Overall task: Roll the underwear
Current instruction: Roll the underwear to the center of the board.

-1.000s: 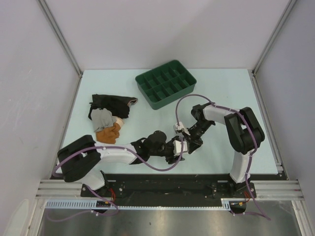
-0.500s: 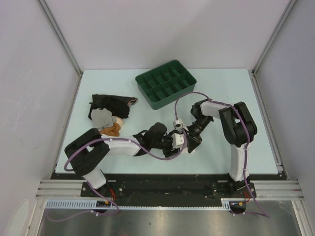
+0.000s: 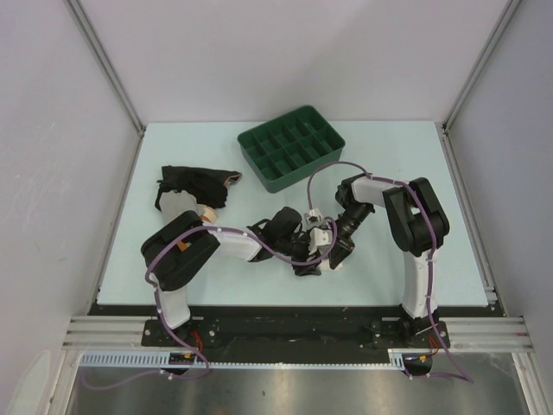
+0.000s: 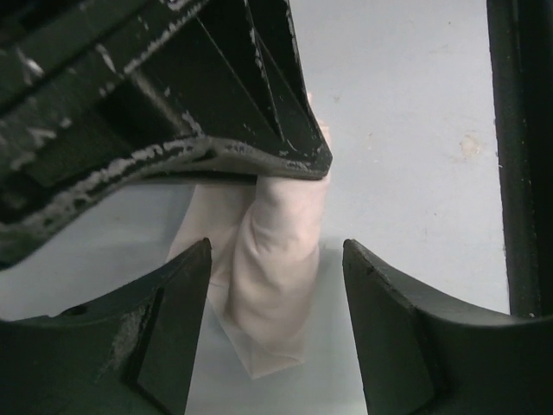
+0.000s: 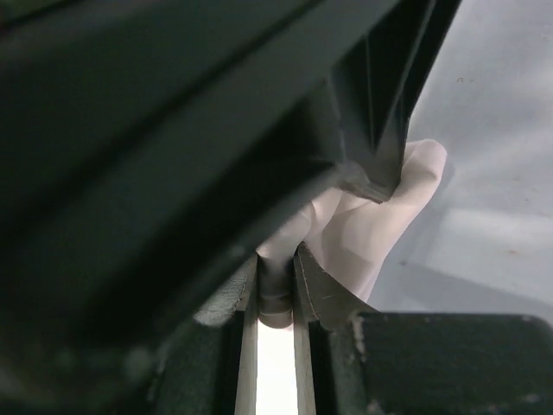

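The underwear point(image 4: 270, 290) is a small cream bundle of soft fabric, loosely rolled, lying on the pale table. My left gripper point(image 4: 276, 252) is open, one finger on each side of the roll's near end, with a gap on both sides. My right gripper point(image 5: 276, 278) is shut on the underwear point(image 5: 380, 229), pinching a fold between its fingers at the roll's far end. From above, the left gripper point(image 3: 308, 259) and right gripper point(image 3: 337, 253) meet at mid-table and hide almost all of the fabric.
A green compartment tray point(image 3: 291, 148) stands at the back centre. A black garment point(image 3: 194, 183) and a grey one point(image 3: 179, 204) lie at the left, with an orange-brown garment point(image 3: 206, 213) mostly behind the left arm's elbow. Purple cables loop over both arms.
The left arm has swung in toward the right gripper, its elbow now covering most of the orange-brown garment. Its jaws have widened slightly. The right gripper has kept its hold.
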